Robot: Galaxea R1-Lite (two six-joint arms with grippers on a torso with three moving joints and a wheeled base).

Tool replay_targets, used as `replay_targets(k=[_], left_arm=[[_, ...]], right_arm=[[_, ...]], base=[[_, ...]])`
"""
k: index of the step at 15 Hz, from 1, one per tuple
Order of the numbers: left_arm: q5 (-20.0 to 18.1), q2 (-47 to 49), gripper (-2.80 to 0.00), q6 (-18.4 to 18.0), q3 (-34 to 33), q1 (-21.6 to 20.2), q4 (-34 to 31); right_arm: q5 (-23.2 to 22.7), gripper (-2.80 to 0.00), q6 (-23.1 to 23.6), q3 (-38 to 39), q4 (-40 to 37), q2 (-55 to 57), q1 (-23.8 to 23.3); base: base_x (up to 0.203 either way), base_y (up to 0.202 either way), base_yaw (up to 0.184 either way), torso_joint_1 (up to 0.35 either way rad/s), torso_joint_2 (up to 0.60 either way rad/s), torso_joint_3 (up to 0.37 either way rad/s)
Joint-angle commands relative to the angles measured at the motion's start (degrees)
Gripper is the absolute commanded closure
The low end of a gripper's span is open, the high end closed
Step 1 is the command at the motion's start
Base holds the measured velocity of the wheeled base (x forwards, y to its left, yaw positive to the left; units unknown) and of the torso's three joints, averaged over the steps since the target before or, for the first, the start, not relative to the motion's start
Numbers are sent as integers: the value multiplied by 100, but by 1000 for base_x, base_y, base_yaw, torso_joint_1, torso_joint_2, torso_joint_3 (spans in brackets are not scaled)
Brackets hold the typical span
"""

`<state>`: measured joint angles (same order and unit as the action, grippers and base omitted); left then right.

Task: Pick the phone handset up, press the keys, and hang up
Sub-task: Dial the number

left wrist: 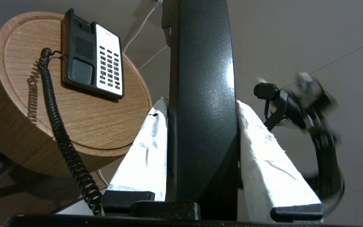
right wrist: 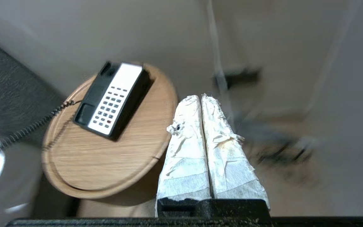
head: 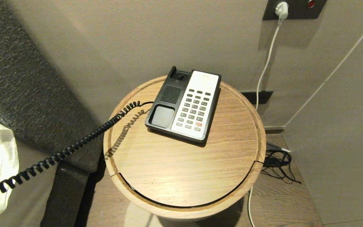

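left claw is clamped on the phone handset off the worktop, right claw pinched shut holding nothing

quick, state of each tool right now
Left tool: closed on the phone handset.
Right tool: shut, holding nothing.

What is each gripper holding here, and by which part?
The left gripper clamps the long glossy black plastic phone handset across its straight middle, between white-wrapped fingers. The right gripper is shut on nothing.
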<state>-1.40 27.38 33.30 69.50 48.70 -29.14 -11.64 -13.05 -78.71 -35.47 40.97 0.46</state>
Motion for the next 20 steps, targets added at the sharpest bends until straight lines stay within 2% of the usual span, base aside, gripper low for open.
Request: replay_targets(k=[1, 3, 5, 8, 11, 14, 16, 18, 20], left_arm=[[21, -119, 0, 50, -130, 6, -17], [96, -107, 0, 45, -121, 46, 3], [96, -110, 0, 45, -138, 61, 13], [102, -151, 0, 63, -153, 63, -38], [207, -47, 0, 64, 30, 99, -179], [281, -66, 0, 46, -132, 50, -117], [286, 271, 0, -79, 113, 37, 92], [295, 287, 0, -121, 159, 94, 251], [297, 219, 0, -129, -56, 113, 285]], right_arm=[[-350, 0, -242, -382, -69, 2007, 106], [-559, 0, -347, -630, -87, 2879, 413], [-614, 0, -423, -978, -152, 3472, 1190], [-182, 0, -632, -1153, -160, 3939, 2559], [307, 0, -1142, -1537, -222, 4420, 3681], [767, 0, -1248, -1544, -167, 4730, 4008], [1123, 0, -1223, -1669, -109, 5021, 4236], [1515, 0, -1205, -2086, 36, 5372, 4401], [1623, 0, -1226, -2472, 55, 5766, 4508]], base=[[0, 0, 0, 0, 0, 0], [0, 0, 0, 0, 0, 0], [0, 0, 0, 0, 0, 0], [0, 0, 0, 0, 0, 0], [0, 0, 0, 0, 0, 0], [0, 0, 0, 0, 0, 0], [0, 0, 0, 0, 0, 0], [0, 0, 0, 0, 0, 0], [0, 0, 0, 0, 0, 0]])
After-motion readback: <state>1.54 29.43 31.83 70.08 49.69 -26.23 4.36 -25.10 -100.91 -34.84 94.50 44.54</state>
